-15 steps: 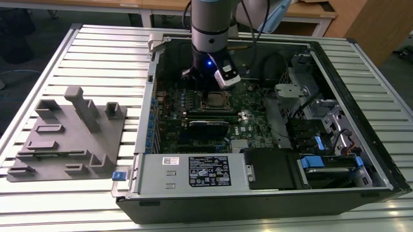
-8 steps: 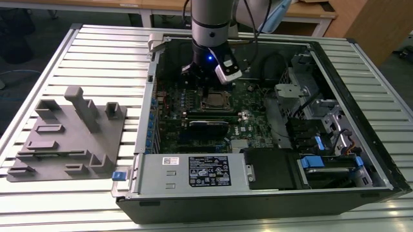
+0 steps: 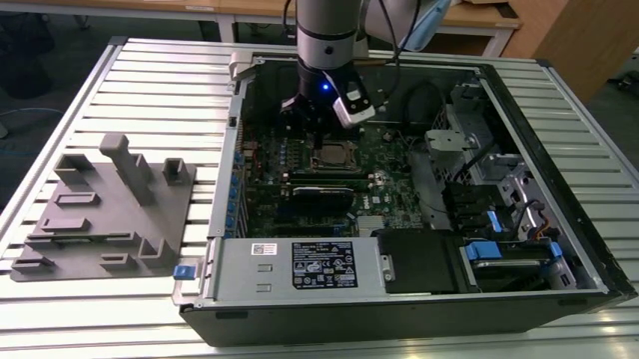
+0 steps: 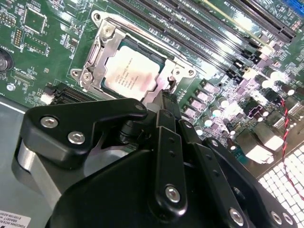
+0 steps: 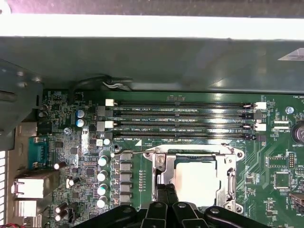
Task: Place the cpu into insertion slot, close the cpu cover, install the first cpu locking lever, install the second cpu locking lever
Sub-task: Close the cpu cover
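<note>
Arm [image 3: 325, 30] vertical; pincer [image 4: 167, 99] closed, tips at cpu cover [image 4: 102, 54] edge

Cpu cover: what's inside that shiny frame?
The cpu lies in the window of the cpu cover, grey top showing. Whatever is under it is hidden.

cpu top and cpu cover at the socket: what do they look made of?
The cpu: the top looks like metal with a dull, silvery-grey matte finish. In both wrist views it reflects light softly, with no sharp highlights. The cpu cover: probably bare steel or similar, brighter and shinier, with hard glints along its edges. The alloy or plating cannot be told by look.
</note>
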`<control>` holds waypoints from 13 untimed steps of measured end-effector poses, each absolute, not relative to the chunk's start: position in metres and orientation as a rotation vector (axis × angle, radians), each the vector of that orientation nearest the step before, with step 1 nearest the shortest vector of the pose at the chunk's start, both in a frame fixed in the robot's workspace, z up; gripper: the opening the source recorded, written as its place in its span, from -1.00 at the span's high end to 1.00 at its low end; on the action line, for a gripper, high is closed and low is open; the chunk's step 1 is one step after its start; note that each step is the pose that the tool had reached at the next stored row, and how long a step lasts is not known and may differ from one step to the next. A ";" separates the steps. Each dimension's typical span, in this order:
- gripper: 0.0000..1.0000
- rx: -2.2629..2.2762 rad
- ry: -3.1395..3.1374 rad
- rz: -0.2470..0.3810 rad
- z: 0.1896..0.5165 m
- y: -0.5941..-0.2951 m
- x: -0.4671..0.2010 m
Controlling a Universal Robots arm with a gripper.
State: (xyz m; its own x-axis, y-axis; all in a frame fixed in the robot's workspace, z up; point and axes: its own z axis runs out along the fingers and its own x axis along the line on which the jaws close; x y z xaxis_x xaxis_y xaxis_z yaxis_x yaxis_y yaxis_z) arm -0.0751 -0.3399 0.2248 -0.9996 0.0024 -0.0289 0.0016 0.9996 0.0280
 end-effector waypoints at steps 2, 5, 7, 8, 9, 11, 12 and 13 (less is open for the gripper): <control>0.79 0.004 3.112 0.043 0.225 -0.340 -0.073; 0.79 0.004 3.112 0.044 0.225 -0.340 -0.068; 0.79 0.004 3.112 0.044 0.225 -0.340 -0.064; 0.79 0.003 3.112 0.043 0.224 -0.340 -0.062; 0.79 0.004 3.112 0.044 0.224 -0.340 -0.060; 0.79 0.004 3.112 0.044 0.224 -0.340 -0.056; 0.79 0.004 3.112 0.044 0.224 -0.340 -0.054; 0.79 0.004 3.112 0.044 0.224 -0.340 -0.052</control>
